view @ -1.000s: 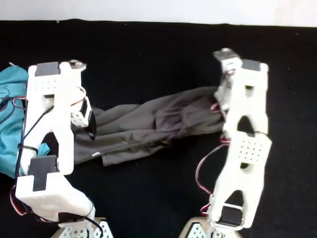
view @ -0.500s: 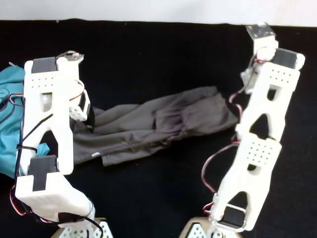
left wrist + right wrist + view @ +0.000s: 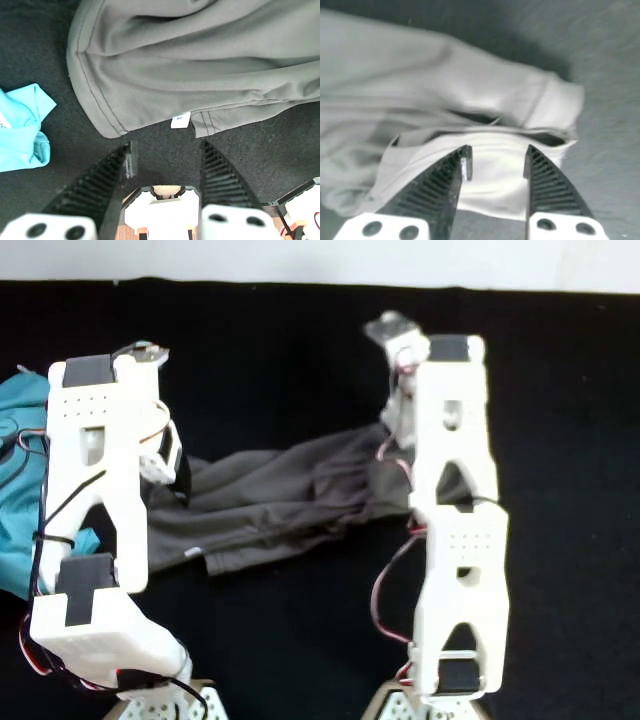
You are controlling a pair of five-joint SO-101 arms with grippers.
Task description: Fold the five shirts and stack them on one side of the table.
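We see a grey shirt (image 3: pixel 270 505) lying crumpled on the black table (image 3: pixel 300 340), not folded yet. The left claw (image 3: pixel 166 147) is partly open w/ nothing in it. It sits just beside the grey shirt's hem, near the little white tag (image 3: pixel 180 120). The right claw (image 3: pixel 498 150) is partly open & hangs over the grey shirt's other end, holding nothing. A blue-green shirt (image 3: pixel 22 430) sits bunched up near the grey shirt, on the left claw's side.
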